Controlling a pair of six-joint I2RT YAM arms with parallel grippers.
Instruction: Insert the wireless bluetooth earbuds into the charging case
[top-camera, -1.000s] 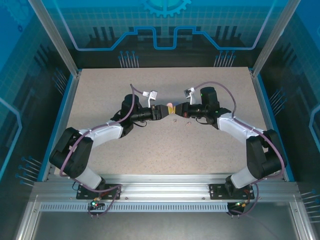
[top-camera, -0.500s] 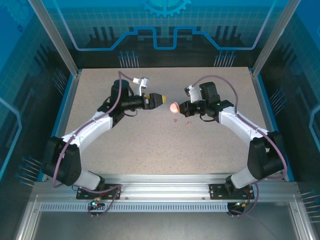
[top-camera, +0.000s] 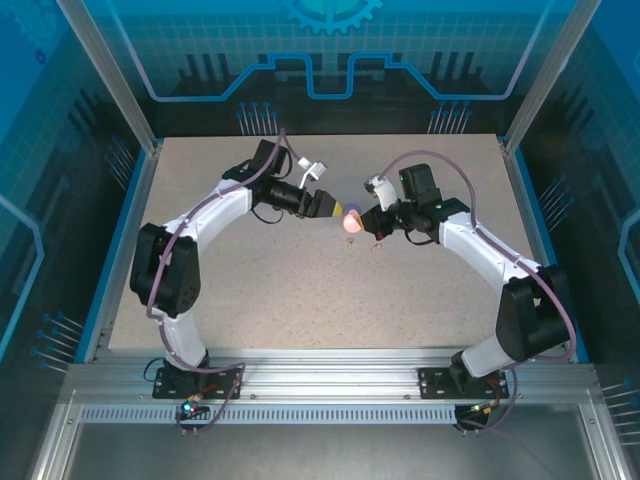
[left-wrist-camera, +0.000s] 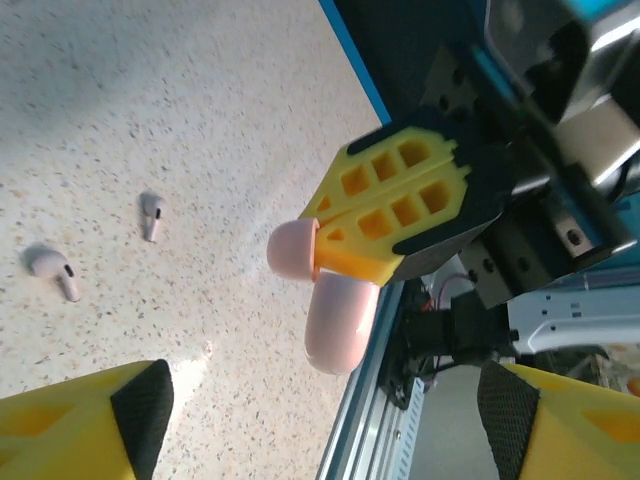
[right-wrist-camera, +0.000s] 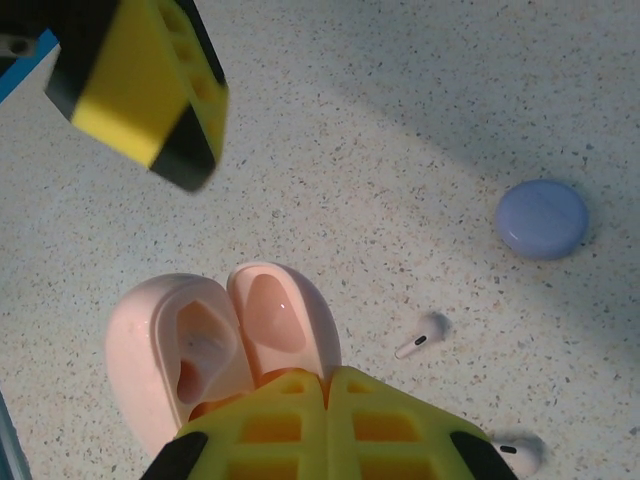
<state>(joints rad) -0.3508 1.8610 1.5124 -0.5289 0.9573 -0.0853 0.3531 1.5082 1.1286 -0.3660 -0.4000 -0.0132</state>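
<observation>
Lab robot cell (aluminium frame (top-camera: 330, 372), blue panels (top-camera: 330, 50))

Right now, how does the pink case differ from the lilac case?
The pink case stands open, both hollowed halves showing; the lilac case is shut. The pink case is gripped in the right claw; the lilac case lies free on the table. Both are smooth, rounded shells.
</observation>
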